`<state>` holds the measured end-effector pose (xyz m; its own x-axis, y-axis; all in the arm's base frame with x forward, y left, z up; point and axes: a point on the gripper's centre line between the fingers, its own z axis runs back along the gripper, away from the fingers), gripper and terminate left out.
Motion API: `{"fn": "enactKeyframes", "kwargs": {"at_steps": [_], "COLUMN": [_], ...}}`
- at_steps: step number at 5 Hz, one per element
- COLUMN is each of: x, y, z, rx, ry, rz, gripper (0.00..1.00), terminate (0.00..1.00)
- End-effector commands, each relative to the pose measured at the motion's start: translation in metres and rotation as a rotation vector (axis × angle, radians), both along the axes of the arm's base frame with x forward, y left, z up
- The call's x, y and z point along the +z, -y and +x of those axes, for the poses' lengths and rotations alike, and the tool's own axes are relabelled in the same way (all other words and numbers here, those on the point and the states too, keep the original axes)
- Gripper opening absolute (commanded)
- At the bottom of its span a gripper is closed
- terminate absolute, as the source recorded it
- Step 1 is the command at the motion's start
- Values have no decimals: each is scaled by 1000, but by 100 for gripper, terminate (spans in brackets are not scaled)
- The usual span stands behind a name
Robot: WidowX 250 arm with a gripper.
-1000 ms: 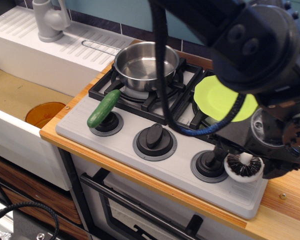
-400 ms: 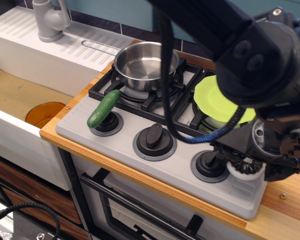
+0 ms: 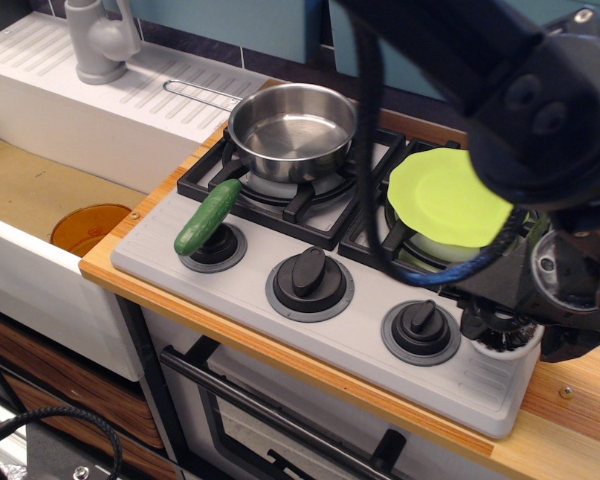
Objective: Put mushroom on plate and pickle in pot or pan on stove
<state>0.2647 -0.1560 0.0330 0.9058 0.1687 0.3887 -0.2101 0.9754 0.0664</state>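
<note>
While the gripper [image 3: 497, 328] sits low over the mushroom [image 3: 500, 340] at the stove's [image 3: 310, 330] front-right corner, jaw state cannot be told; lime-green plate [image 3: 445, 198] lies just behind.

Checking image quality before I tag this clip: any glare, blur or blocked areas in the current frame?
In observation.image, the steel pan shows bright highlights on its rim and inner wall; the pickle and knobs are sharp; the dark arm fills the upper right, soft-edged, covering part of the plate; the gripper largely hides the mushroom, so the jaw state is unreadable.
</note>
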Motion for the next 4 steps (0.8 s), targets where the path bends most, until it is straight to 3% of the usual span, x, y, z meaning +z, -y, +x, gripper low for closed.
{"fn": "enactKeyframes", "kwargs": {"at_steps": [1,4], "x": [17,33], "y": [8,2], "z": [8,11], "rx": [-15,-29], "ry": [6,-29], "rz": [-21,-27], "gripper": [0,0], "terminate": [0,0]}}
